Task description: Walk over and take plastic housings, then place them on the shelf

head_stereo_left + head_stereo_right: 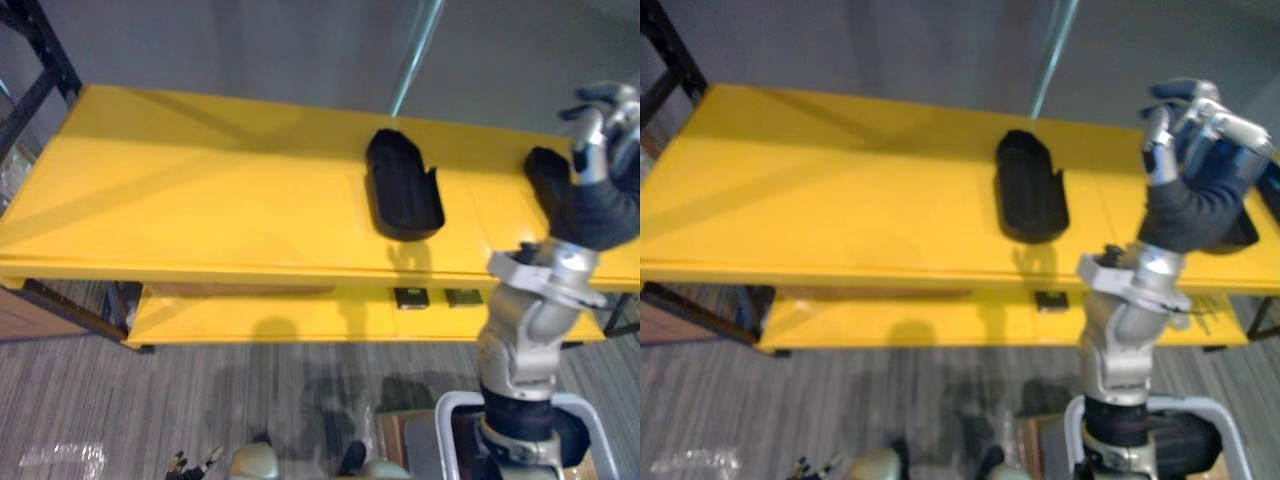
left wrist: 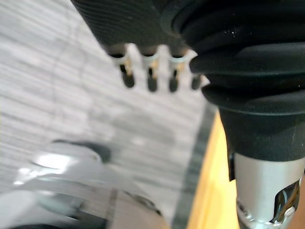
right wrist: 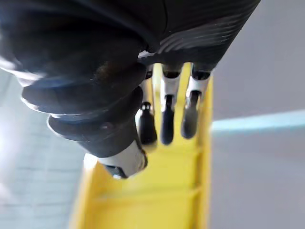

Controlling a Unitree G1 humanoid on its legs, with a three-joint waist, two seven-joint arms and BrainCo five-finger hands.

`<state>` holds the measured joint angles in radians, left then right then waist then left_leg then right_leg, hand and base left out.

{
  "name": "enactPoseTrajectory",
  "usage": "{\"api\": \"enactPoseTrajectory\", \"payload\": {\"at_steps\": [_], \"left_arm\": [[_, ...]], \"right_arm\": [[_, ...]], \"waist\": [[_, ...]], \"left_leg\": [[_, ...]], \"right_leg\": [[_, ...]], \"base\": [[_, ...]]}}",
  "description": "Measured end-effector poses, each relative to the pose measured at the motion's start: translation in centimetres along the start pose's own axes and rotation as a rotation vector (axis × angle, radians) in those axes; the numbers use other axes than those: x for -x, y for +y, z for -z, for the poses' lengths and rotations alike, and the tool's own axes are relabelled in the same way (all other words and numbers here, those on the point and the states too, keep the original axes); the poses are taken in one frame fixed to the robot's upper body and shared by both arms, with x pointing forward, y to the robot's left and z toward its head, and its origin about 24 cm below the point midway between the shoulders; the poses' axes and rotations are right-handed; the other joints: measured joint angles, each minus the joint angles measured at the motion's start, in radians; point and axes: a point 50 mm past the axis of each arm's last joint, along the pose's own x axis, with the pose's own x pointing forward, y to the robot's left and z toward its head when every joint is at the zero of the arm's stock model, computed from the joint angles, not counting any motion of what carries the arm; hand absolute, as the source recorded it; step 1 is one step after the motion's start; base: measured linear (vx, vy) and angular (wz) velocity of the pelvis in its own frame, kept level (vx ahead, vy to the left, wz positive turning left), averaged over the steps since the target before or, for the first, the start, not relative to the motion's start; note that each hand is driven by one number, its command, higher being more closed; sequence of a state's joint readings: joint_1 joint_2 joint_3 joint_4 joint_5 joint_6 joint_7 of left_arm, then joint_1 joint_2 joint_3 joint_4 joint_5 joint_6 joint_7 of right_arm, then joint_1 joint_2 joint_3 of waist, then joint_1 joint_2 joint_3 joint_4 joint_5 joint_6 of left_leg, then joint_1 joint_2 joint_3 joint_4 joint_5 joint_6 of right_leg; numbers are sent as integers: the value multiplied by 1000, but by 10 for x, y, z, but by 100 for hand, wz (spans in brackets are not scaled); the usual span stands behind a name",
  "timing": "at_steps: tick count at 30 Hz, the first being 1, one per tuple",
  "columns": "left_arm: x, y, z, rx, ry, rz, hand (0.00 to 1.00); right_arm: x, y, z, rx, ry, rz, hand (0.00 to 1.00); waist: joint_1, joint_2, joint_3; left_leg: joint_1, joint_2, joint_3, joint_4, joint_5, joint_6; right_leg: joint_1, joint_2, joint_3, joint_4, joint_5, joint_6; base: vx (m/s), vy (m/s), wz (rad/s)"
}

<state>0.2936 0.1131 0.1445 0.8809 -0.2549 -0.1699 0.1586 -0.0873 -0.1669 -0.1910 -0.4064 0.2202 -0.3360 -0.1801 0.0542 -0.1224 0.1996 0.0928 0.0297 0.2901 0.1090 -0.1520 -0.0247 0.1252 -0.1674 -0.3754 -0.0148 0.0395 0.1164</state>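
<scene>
Three black plastic housings lie on the top board of a yellow shelf [image 1: 200, 190]. One housing [image 1: 403, 187] rests near the middle, long and hollow side up. The other housings sit at the right end, partly hidden behind my right hand [image 1: 600, 150]. That hand is raised over the shelf's right end, its fingers [image 3: 167, 114] relaxed and holding nothing. My left hand [image 2: 151, 81] hangs low beside the shelf's yellow edge [image 2: 209, 191], fingers straight over the grey floor, nothing in it.
A lower yellow board [image 1: 300, 315] runs under the top one, with two small dark boxes [image 1: 410, 297] on it. A black rack post [image 1: 40, 70] stands at the far left. A metal pole [image 1: 418, 50] rises behind the shelf. Grey striped carpet [image 1: 150, 400] lies in front.
</scene>
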Motion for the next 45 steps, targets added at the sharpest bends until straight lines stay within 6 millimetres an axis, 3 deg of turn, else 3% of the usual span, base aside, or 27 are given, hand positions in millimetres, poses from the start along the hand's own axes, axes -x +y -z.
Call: {"api": "enactPoseTrajectory", "payload": {"at_steps": [3, 7, 11, 16, 22, 24, 27, 30, 32, 34, 39, 41, 42, 45], "left_arm": [[0, -3, 2, -44, 12, 17, 0], [1, -12, 13, -155, 75, 65, 0], [0, -18, 15, -225, 99, 103, 0], [-3, -18, 13, -287, 118, 116, 0], [-4, -17, 19, -440, 176, 195, 0], [-6, -23, 15, -489, 210, 299, 0], [-8, -35, 9, -539, 197, 375, 0], [-7, -51, 1, -492, 164, 418, 0], [-2, -66, 4, -422, 156, 454, 0], [1, -75, 5, -375, 142, 469, 0], [-3, -66, -4, -304, 95, 414, 0], [-5, -59, -5, -247, 97, 371, 0], [-7, -53, -6, -225, 92, 346, 0], [-8, -38, -4, -220, 81, 292, 0]], "right_arm": [[36, -16, 25, 18, 236, -15, 0], [107, -29, 65, -45, 591, 42, 0], [139, -29, 80, -10, 729, 169, 0], [148, -47, 77, 135, 736, 401, 0], [163, -102, 53, 354, 706, 617, 0], [177, -122, 40, 429, 729, 657, 0], [186, -131, 33, 433, 747, 668, 0], [181, -120, 42, 329, 743, 596, 0], [159, -103, 55, 272, 690, 462, 0], [142, -94, 61, 236, 650, 398, 0], [122, -70, 79, 155, 623, 284, 0], [114, -64, 82, 134, 605, 246, 0], [113, -63, 82, 132, 603, 239, 0], [109, -62, 82, 127, 592, 233, 0]], "waist": [[-24, 22, -18], [-73, 80, -53], [-96, 93, -68], [-112, 92, -73], [-206, 97, -77], [-261, 107, -78], [-294, 128, -79], [-286, 141, -79], [-276, 167, -75], [-257, 193, -67], [-204, 164, -56], [-188, 167, -56], [-176, 157, -57], [-173, 149, -62]], "left_leg": [[11, -1, 29, -17, -1, -1], [51, -2, 88, -64, 4, -8], [86, 2, 146, -110, 16, -19], [100, 17, 276, -119, 16, -34], [155, 40, 434, -96, -22, -70], [155, 48, 462, -70, -31, -76], [156, 49, 463, -63, -35, -81], [140, 53, 381, 9, -53, -60], [81, 64, 220, 102, -110, -41], [60, 70, 153, 142, -153, -32], [15, 47, -28, 215, -197, -19], [3, 48, -44, 206, -238, -18], [-9, 46, -38, 212, -243, -19], [-16, 44, -45, 214, -244, -19]], "right_leg": [[-13, 2, 29, -3, 0, 0], [-20, 10, 84, -10, 0, 0], [-31, 25, 135, -14, 3, 0], [-93, 63, 262, -30, 38, -13], [-119, 112, 410, -30, 49, -19], [-124, 116, 437, -29, 49, -19], [-125, 117, 442, -26, 49, -19], [-146, 120, 491, -5, 48, -20], [-188, 134, 548, 11, 47, -18], [-203, 149, 582, 4, 63, -13], [-232, 153, 620, -8, 85, -10], [-241, 160, 620, -20, 114, -12], [-243, 157, 621, -26, 126, -23], [-248, 156, 617, -26, 130, -21]], "base": [[-34, 6, -36], [-72, -6, -42], [-79, -23, -38], [-30, -32, -77], [-13, -26, -80], [-23, -36, -43], [-63, -41, -12], [-110, -64, -42], [-112, -62, -66], [-119, -8, -54], [-144, -13, -21], [-121, 21, -17], [-113, 8, -13], [-25, -8, 0]]}}
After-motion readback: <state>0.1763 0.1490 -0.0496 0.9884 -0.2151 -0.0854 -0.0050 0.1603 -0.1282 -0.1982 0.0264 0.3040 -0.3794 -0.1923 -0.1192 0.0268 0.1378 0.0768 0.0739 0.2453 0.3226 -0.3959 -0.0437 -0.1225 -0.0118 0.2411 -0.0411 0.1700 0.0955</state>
